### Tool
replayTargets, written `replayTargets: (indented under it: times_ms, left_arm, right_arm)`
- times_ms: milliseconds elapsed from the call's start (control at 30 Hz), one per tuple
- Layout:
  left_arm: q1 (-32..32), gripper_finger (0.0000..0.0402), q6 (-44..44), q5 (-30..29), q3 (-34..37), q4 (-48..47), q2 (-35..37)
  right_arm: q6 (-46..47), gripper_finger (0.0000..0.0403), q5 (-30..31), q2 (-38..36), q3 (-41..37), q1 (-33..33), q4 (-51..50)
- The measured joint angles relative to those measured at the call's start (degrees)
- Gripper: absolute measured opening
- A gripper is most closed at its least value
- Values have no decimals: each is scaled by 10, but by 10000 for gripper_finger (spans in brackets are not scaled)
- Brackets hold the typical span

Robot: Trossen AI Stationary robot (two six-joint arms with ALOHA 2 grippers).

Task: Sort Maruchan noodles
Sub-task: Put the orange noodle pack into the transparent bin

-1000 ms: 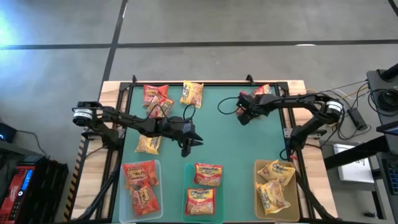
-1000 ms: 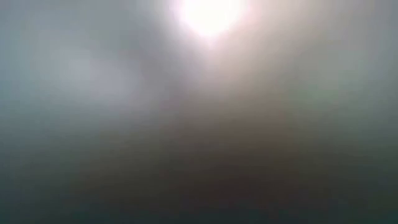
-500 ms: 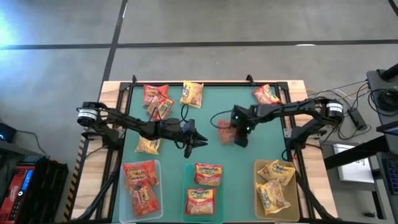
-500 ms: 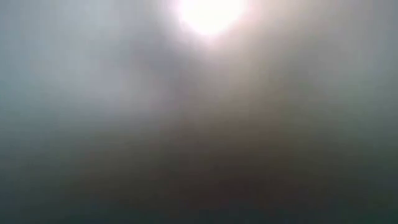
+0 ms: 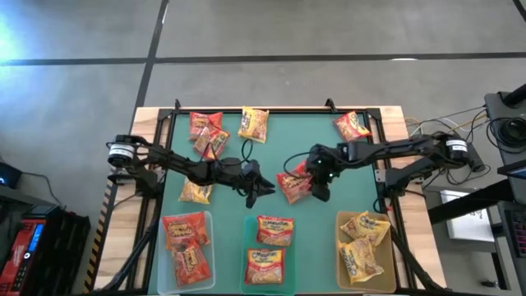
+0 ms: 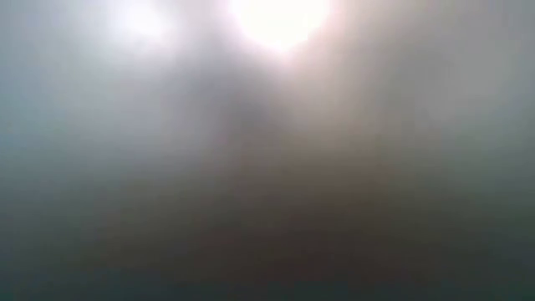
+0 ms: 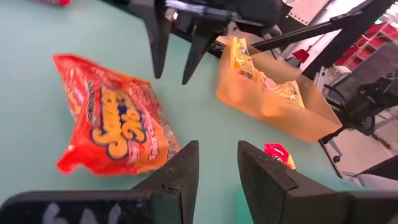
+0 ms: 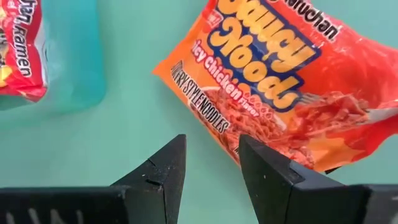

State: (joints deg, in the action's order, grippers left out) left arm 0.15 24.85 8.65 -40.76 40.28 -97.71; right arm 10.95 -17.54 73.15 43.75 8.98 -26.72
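An orange-red Maruchan packet (image 5: pixel 293 184) lies flat on the green mat near the table's middle, also seen in the right wrist view (image 8: pixel 280 81) and the left wrist view (image 7: pixel 112 124). My right gripper (image 5: pixel 320 192) (image 8: pixel 211 140) hangs open just right of it, fingers pointing down and touching nothing. My left gripper (image 5: pixel 263 187) (image 7: pixel 217 146) is open just left of the packet. Loose packets rest on the mat: red ones (image 5: pixel 205 133), a yellow one (image 5: pixel 253 123), another yellow one (image 5: pixel 196 191) and a red one (image 5: pixel 352 125).
Three bins stand along the near edge: a clear one (image 5: pixel 205 220) with red packets, a teal one (image 5: pixel 246 238) with two orange packets, and a yellow one (image 5: pixel 342 224) (image 7: pixel 273 106) with yellow packets. The low view shows only blur.
My right gripper has swung from the far right part of the mat toward the middle and the near edge, bringing the orange-red packet along; the packet now lies flat on the mat beside its fingers. My left gripper has shifted slightly toward the right.
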Motion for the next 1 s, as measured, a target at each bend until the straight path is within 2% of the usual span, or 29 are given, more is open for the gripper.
replayTargets:
  times_ms: [267, 400, 467, 833, 1000]
  left_arm:
    - [5, 160, -62, 3, -17, -3, 0]
    - [14, 187, -54, -27, -21, -6, -3]
    - [21, 195, -21, -46, -25, -11, -7]
    - [73, 198, 14, -47, -95, -29, -113]
    - [93, 201, 17, -47, -100, -31, -139]
  right_arm:
    - [60, 139, 1, -3, 0, 0, 2]
    - [60, 139, 1, -3, 0, 0, 4]
    - [60, 139, 1, -3, 0, 0, 5]
    - [60, 139, 1, -3, 0, 0, 7]
    - [60, 139, 1, -3, 0, 0, 7]
